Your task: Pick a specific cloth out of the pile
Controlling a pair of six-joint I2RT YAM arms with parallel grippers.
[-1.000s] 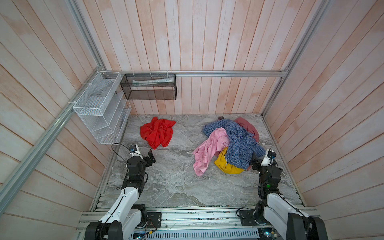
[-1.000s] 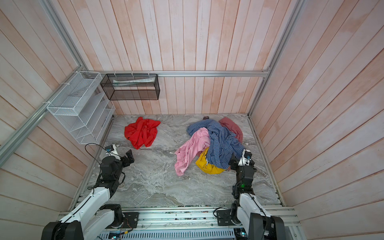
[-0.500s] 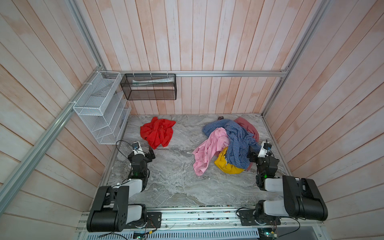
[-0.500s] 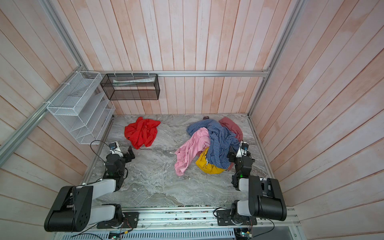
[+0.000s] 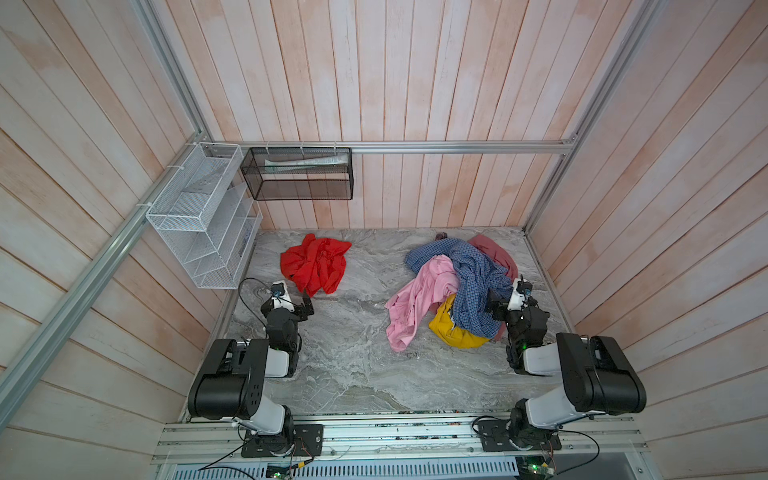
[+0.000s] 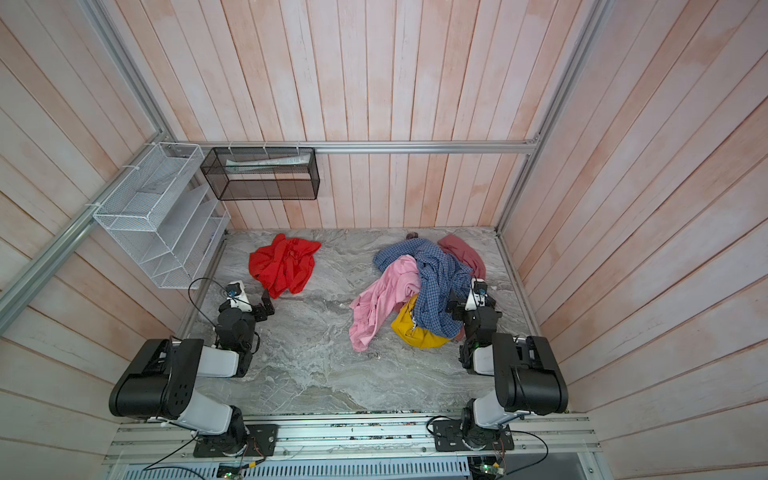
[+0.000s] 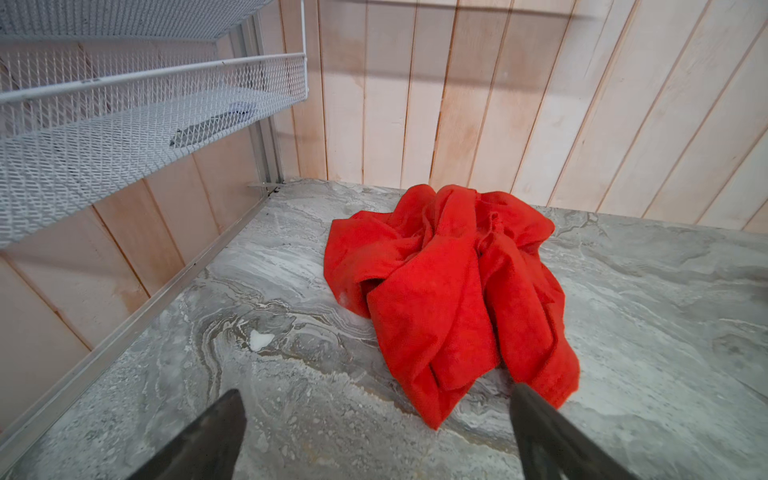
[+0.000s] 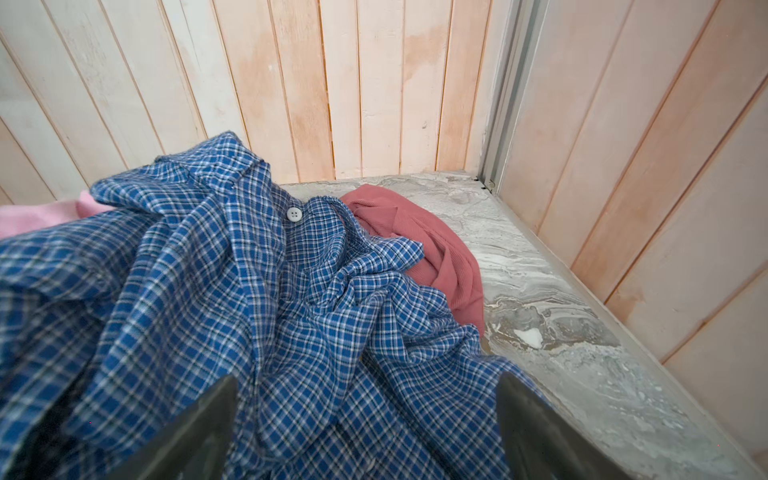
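Red cloth (image 5: pixel 315 266) sits crumpled alone at the bench's (image 5: pixel 353 365) far left, well apart from the pile (image 5: pixel 457 291) on the right. Left tool (image 7: pixel 376 390) spread wide, empty, just beside its near edge. Right tool (image 8: pixel 365 378) spread over the blue checked shirt (image 8: pixel 208 291).

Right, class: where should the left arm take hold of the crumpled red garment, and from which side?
Grip the red garment at its bunched near fold, coming from the robot's side, low over the table: that thick lobe points at the open left jaws.
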